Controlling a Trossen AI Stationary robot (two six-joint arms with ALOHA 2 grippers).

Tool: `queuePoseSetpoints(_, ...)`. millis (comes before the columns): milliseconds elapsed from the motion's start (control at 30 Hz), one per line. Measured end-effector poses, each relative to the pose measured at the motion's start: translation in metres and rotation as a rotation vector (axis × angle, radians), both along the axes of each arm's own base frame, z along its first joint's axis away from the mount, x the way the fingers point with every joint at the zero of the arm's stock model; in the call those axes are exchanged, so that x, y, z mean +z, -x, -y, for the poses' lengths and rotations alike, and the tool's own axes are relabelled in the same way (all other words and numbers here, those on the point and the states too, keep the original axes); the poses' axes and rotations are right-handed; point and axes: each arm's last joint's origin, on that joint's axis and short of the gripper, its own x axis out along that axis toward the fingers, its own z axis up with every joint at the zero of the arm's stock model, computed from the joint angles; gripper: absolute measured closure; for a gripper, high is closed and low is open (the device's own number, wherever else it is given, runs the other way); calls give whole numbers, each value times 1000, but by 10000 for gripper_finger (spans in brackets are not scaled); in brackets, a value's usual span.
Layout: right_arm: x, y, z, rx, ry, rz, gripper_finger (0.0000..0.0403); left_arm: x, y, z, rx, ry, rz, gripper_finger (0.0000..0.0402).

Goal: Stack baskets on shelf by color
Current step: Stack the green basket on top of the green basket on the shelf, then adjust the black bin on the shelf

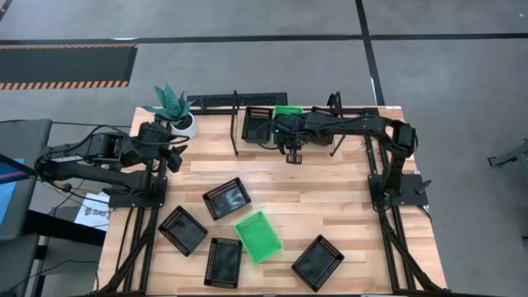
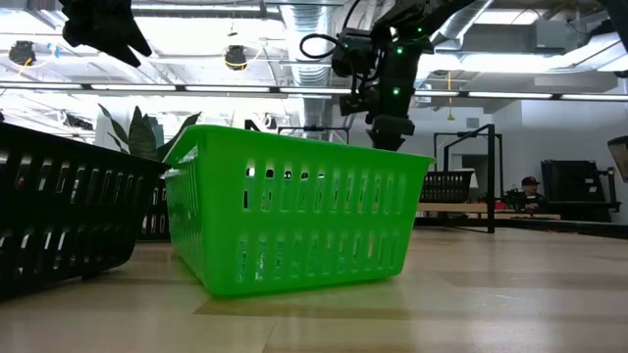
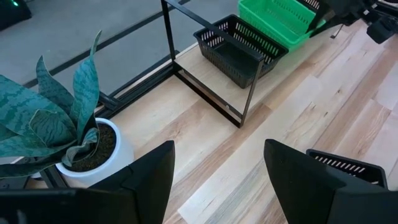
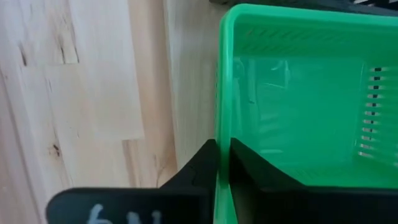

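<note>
My right gripper (image 1: 288, 125) (image 4: 222, 147) is over the shelf (image 1: 237, 124) at the table's far edge, shut on a green basket (image 1: 287, 110) (image 3: 277, 18). That basket sits tilted beside a black basket (image 1: 256, 124) (image 3: 233, 46) standing in the shelf. My left gripper (image 1: 172, 157) (image 3: 217, 168) is open and holds nothing, hovering near the potted plant (image 1: 175, 111). On the near half of the table lie a second green basket (image 1: 258, 236) (image 2: 294, 211) and several black baskets (image 1: 226, 198), all on their bases. My right gripper pinches one side wall of the green basket at its rim (image 4: 219, 134), with one finger inside the basket and one outside. The basket reaches forward from the fingers and is tilted. Whether its base rests on the shelf, I cannot tell.
The white-potted teal plant (image 3: 74, 137) stands at the far left corner, close to my left gripper. Bare wood lies between the shelf and the loose baskets. In the low view, a black basket (image 2: 59, 216) stands left of the green one. A person (image 2: 530, 188) sits far behind the table.
</note>
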Motion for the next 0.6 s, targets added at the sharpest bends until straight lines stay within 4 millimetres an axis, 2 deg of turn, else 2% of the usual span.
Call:
queuePoseSetpoints(300, 0, 0, 0, 23, 6, -9, 306, 0, 0, 0, -1, -2, -1, 166)
queuePoseSetpoints(600, 8, -2, 0, -1, 47, 32, 219, 0, 0, 0, -3, -4, -4, 166)
